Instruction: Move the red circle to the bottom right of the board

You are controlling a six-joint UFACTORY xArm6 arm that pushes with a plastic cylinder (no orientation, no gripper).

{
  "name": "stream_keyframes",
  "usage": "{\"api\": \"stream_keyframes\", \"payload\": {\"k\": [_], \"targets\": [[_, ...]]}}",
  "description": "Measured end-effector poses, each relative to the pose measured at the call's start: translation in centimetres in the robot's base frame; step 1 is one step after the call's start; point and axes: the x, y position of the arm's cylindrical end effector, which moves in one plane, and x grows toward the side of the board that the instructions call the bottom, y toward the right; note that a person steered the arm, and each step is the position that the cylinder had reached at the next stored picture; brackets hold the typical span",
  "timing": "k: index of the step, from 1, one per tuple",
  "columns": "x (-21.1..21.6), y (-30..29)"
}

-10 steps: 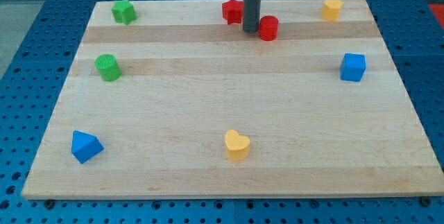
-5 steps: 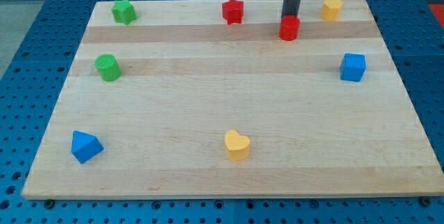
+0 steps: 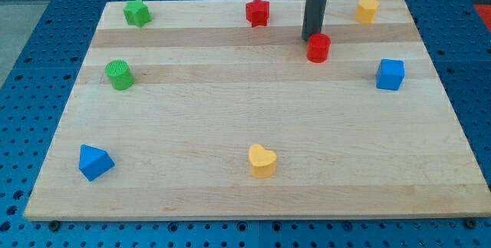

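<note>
The red circle (image 3: 318, 47) sits on the wooden board (image 3: 253, 117) in the upper right part, right of centre. My tip (image 3: 311, 37) stands just above and slightly left of it in the view, touching or almost touching its upper left edge. The dark rod rises from there out of the view's top.
A red star (image 3: 258, 12), a green star (image 3: 137, 12) and a yellow block (image 3: 367, 8) lie along the top edge. A blue cube (image 3: 390, 74) is at the right, a green cylinder (image 3: 119, 74) at the left, a blue triangle (image 3: 94, 162) bottom left, a yellow heart (image 3: 261, 160) bottom centre.
The red circle has slid right from beside the red star and then a little down. My tip moved right with it and now sits slightly lower and to the left.
</note>
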Motion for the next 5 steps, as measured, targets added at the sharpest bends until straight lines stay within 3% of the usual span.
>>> {"api": "stream_keyframes", "payload": {"k": [5], "targets": [[9.4,0.0]]}}
